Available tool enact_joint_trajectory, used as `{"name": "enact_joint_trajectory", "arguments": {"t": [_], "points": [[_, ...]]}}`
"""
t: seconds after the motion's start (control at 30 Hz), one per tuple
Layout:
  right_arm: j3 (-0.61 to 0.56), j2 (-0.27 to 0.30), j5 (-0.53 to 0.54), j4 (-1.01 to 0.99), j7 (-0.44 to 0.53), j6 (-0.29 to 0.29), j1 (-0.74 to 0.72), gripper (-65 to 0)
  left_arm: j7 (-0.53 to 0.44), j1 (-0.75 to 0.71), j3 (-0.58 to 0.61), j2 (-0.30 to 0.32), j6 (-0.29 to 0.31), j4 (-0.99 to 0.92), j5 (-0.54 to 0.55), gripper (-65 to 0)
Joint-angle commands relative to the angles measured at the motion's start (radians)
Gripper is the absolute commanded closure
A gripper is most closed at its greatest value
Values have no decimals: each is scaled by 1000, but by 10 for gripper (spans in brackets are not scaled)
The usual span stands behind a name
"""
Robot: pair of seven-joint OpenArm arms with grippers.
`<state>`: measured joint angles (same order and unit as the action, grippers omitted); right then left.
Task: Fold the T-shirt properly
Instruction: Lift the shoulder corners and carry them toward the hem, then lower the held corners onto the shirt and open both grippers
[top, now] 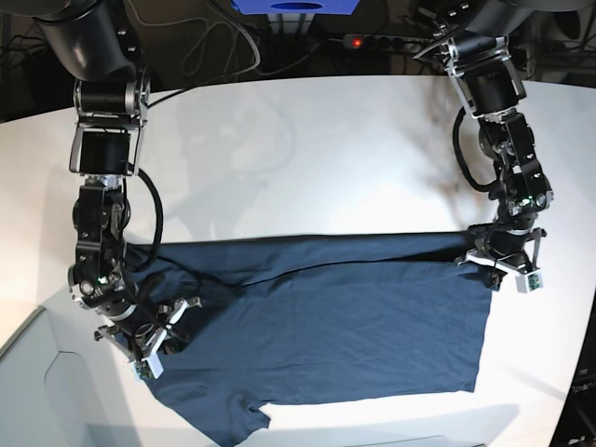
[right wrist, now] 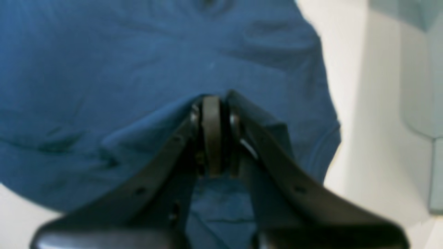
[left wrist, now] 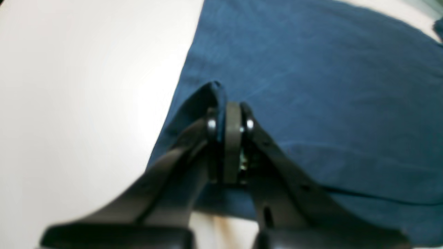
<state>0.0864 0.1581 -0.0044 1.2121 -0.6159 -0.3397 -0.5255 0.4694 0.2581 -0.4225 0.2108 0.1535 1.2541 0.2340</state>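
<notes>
A robotics lab bench is indicated: a bare white table (top: 307, 158) is flanked by two black arms, loose cables (top: 219, 47) and a power strip (top: 382, 42) with a lit red switch are seen along the top edge.

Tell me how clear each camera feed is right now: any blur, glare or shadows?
Left wrist: soft and blurred, with the white table washed out by glare beside the T-shirt. Right wrist: also blurred, the right gripper's edges smeared. Base: sharp, with arm shadows across the tabletop.
</notes>
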Motion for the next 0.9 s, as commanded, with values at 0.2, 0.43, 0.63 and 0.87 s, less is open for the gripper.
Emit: {"name": "enact_joint_trajectory", "arguments": {"t": [0.2,0.43,0.63,0.87], "points": [[2,8,8,-36,54,-15,-83,-1,-27,36,0,11,2,22,11,0],[2,10,8,-38,57,-15,-51,-2,-27,37,0,12,2,22,11,0],[2,11,8,-38,52,-15,-40,-6,-27,60,0,48,2,20,12,0],[2,25,7,-38,47,-15,-38,-6,-27,82,-2,72,2,20,14,0]]}}
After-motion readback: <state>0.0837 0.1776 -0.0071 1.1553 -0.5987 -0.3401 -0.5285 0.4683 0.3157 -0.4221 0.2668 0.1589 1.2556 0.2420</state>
